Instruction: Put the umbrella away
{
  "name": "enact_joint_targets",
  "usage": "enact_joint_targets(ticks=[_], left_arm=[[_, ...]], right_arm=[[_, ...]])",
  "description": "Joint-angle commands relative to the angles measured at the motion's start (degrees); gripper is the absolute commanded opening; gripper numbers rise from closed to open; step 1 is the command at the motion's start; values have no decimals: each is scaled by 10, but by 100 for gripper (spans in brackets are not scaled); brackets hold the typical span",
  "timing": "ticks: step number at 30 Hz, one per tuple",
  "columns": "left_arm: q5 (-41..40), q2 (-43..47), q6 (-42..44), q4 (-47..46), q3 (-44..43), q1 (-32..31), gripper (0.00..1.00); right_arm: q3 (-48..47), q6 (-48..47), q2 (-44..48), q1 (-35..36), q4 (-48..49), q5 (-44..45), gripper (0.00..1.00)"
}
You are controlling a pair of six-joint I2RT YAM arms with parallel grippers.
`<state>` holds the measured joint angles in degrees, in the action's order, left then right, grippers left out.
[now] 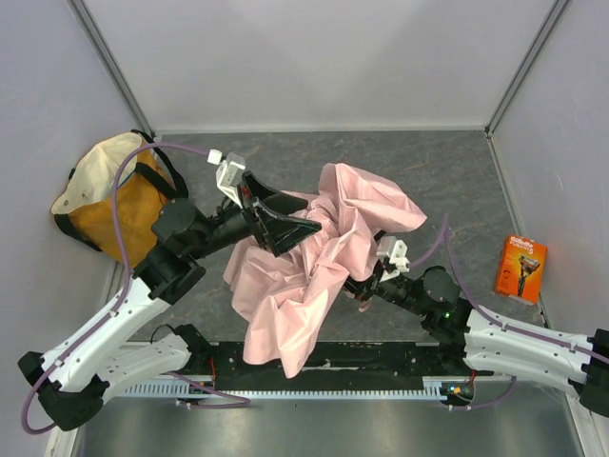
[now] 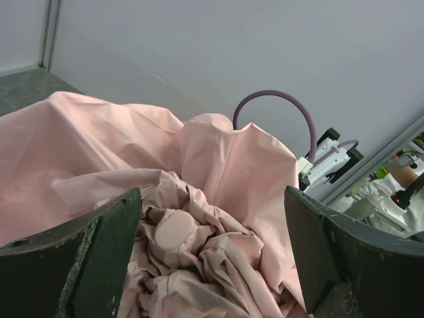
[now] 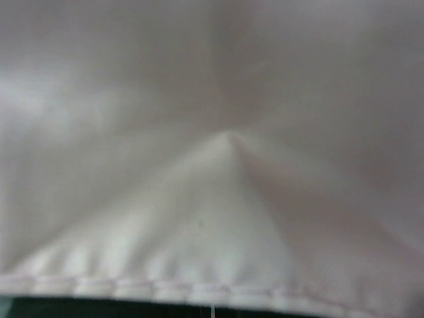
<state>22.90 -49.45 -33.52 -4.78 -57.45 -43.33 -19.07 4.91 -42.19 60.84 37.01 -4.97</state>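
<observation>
Seemingly early: the umbrella (image 1: 314, 257) is held at frame centre above the table (image 1: 457, 181), canopy loose and crumpled, unwrapped. Left arm's (image 1: 190, 238) jaws gape wide over its folds; right arm's (image 1: 428, 295) jaws are buried in fabric, closed on it.

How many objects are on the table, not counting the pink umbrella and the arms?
2. An orange-and-cream tote bag lies at the far left, against the wall; an orange razor package lies near the right wall. The spread umbrella fabric may hide something smaller.

tote bag (image 1: 143, 205): orange-cream, far left | razor pack (image 1: 520, 268): orange, right edge
</observation>
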Motion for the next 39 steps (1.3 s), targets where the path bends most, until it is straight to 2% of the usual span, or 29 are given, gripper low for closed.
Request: enact_joint_targets(ticks=[1, 6, 7, 10, 14, 17, 21, 25, 29, 34, 36, 39], left_arm=[[55, -19, 20, -29, -16, -2, 93], [14, -8, 30, -20, -3, -2, 93], [-8, 3, 37, -9, -3, -2, 93], [-142, 69, 35, 27, 22, -2, 93], [-185, 130, 7, 28, 64, -2, 93], [-125, 114, -34, 7, 74, -2, 94], [-11, 91, -75, -143, 119, -2, 94], [21, 33, -82, -183, 103, -2, 94], [69, -11, -102, -267, 102, -2, 94], [96, -14, -111, -347, 115, -2, 94], [115, -27, -112, -334, 96, -2, 94], [140, -51, -108, -299, 66, -2, 69]], right_arm=[[-52, 13, 4, -3, 61, -25, 0], [-58, 7, 14, -4, 45, -19, 0], [-55, 5, 18, -4, 43, -13, 0], [-54, 4, 30, -3, 40, -10, 0], [-59, 6, 31, -4, 43, -12, 0], [-69, 8, 30, -3, 46, -18, 0], [-85, 6, 21, -4, 39, -26, 0], [-96, 12, 11, -4, 39, -43, 0], [-99, 10, 4, -4, 26, -46, 0], [-93, 10, -12, -4, 23, -58, 0], [-95, 12, -21, -4, 23, -70, 0], [-99, 12, -25, -4, 23, -75, 0]])
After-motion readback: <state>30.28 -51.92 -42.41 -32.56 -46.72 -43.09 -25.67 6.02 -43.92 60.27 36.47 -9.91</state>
